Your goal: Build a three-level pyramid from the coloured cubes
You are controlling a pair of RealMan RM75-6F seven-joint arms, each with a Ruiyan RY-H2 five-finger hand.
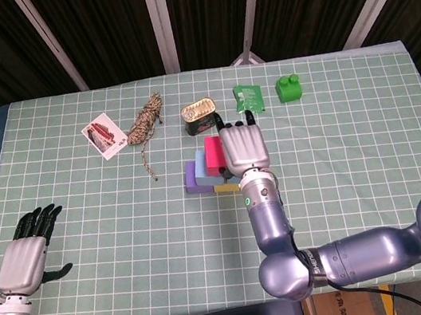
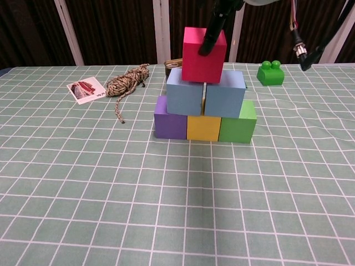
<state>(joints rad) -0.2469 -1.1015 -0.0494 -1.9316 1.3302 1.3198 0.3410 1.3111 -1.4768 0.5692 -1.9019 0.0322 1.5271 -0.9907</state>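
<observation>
Magenta top cube (image 2: 203, 54) resting on two light-blue cubes (image 2: 205, 92), over purple cube (image 2: 170, 118), yellow cube (image 2: 203, 127), green cube (image 2: 238, 123), right hand (image 1: 243, 146) gripping the magenta cube, left hand (image 1: 26, 254) bare, fingers spread, open metal tin (image 1: 199, 115) behind, contents unclear.

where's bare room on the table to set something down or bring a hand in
Free: the near half of the cloth in front of the pyramid, and the right side below the green brick. Crowded: the far strip holding card, twine, tin and packet, and over the pyramid, where the right hand hangs.
</observation>
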